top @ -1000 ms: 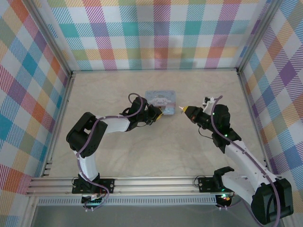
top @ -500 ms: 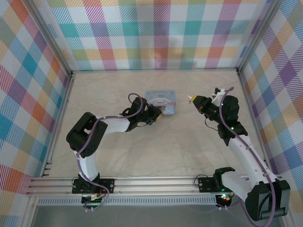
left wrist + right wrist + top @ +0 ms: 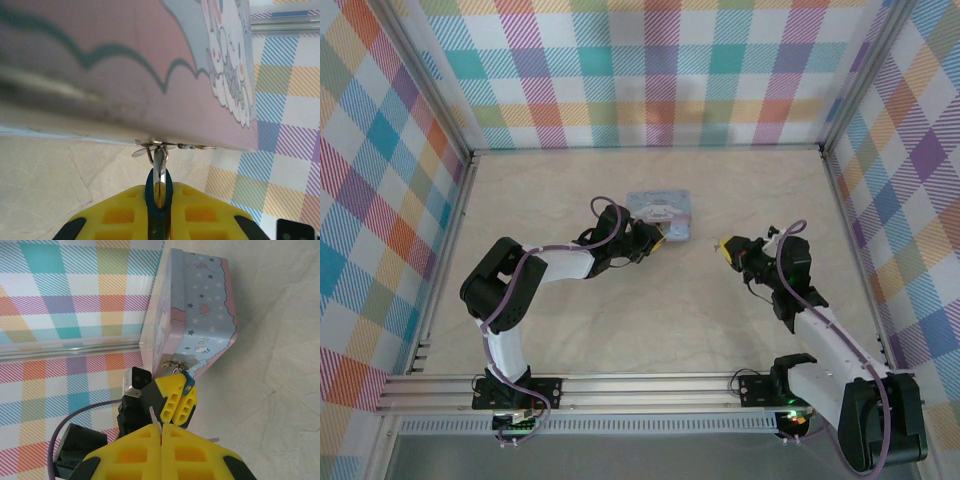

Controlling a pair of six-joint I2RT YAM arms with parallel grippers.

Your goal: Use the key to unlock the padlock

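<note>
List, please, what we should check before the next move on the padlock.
1. Left hand shut on the thin metal piece at the box edge: ok.
2. Box resting on the table: ok.
3. Right hand shut: ok.
4. Key held in the right hand: ok.
5. Right hand apart from the box, bare table between them: ok.
6. Keyhole facing the right hand: cannot tell.
</note>
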